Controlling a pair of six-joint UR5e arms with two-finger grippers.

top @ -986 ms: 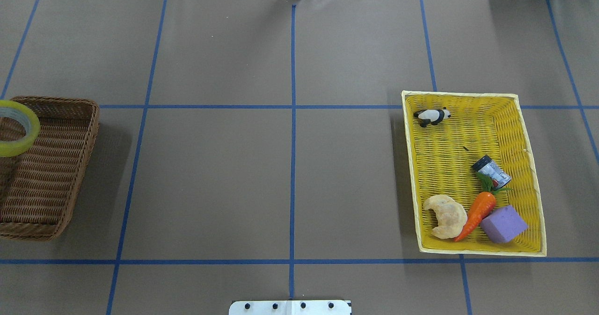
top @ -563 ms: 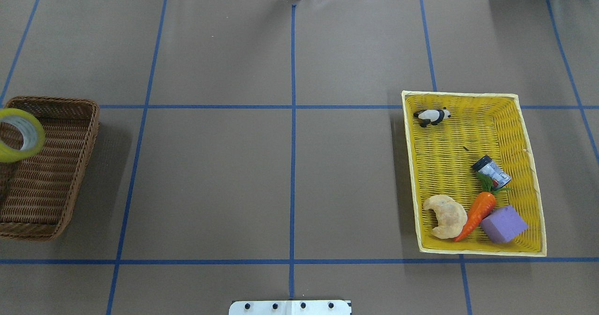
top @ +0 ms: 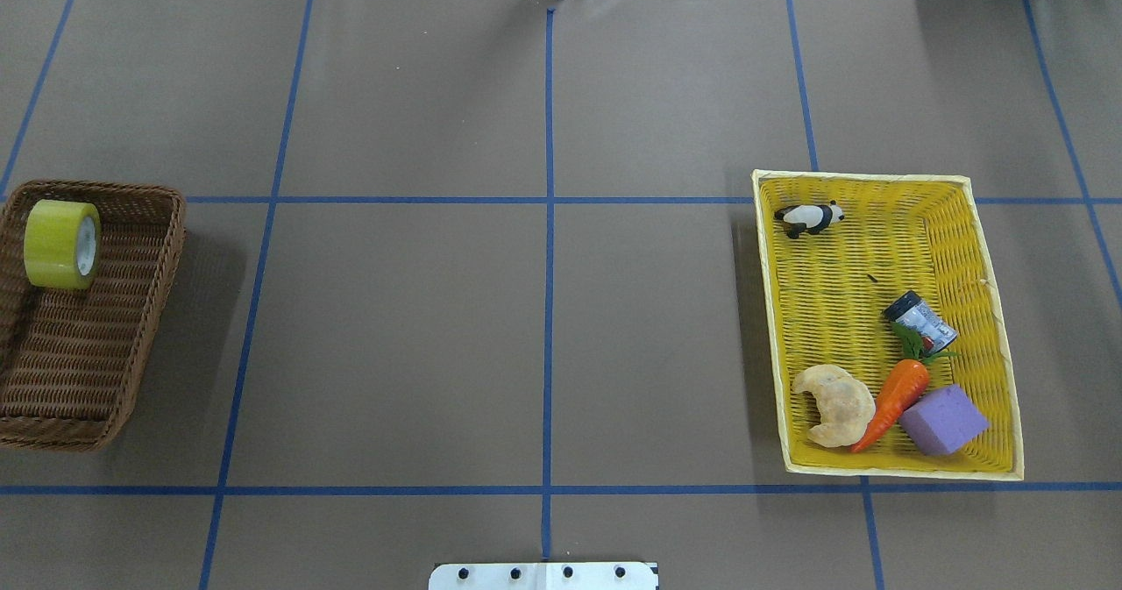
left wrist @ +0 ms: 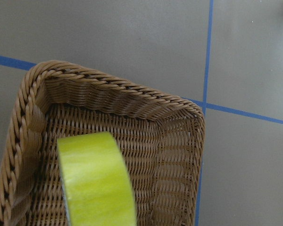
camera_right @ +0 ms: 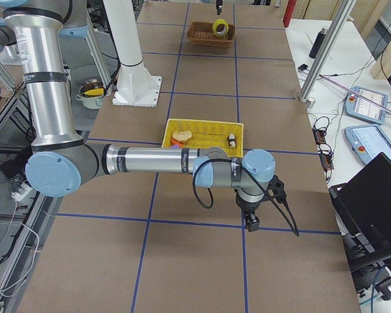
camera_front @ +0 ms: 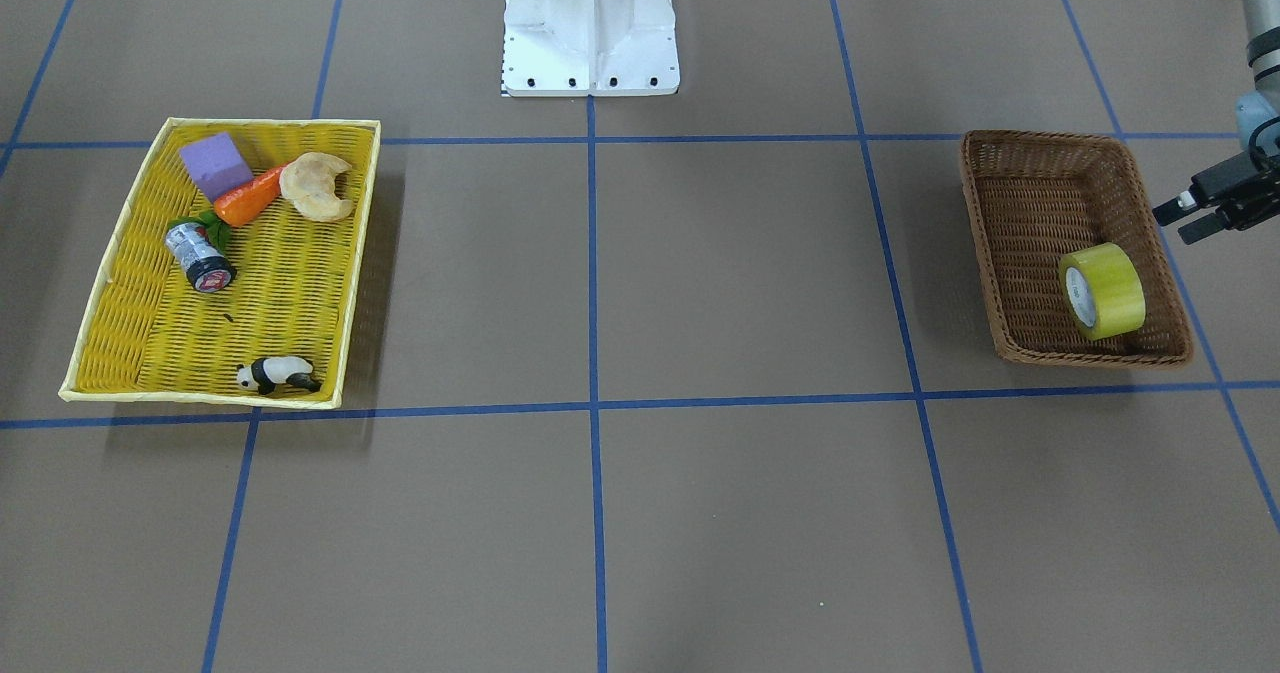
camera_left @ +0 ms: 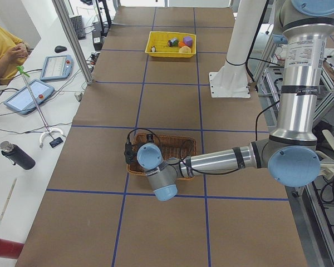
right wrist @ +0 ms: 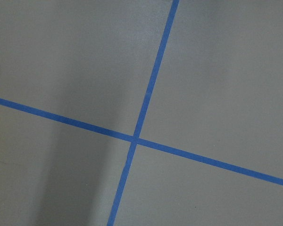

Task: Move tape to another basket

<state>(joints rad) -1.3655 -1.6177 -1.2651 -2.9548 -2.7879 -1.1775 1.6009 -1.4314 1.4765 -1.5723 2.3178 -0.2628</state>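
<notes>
The yellow tape [top: 57, 244] stands on its edge inside the brown wicker basket [top: 96, 362], at the end far from the robot. It also shows in the front view [camera_front: 1105, 293] and close up in the left wrist view [left wrist: 96, 183], with the basket's rim [left wrist: 118, 89] beyond it. My left gripper [camera_front: 1172, 225] is open and empty, off the basket's outer side and apart from the tape. My right gripper [camera_right: 251, 225] shows only in the right side view, low over bare table, and it is open.
The bright yellow basket [top: 841, 292] sits on the right half of the table. It holds a toy panda [top: 811, 218], a small can [top: 920, 323], a carrot [top: 896, 397], a croissant [top: 837, 406] and a purple block [top: 942, 421]. The robot's base [camera_front: 590, 23] stands at the near edge.
The tape was higher, at the view's left edge over the brown basket, then tilted. It now rests on its edge inside the basket, let go.
</notes>
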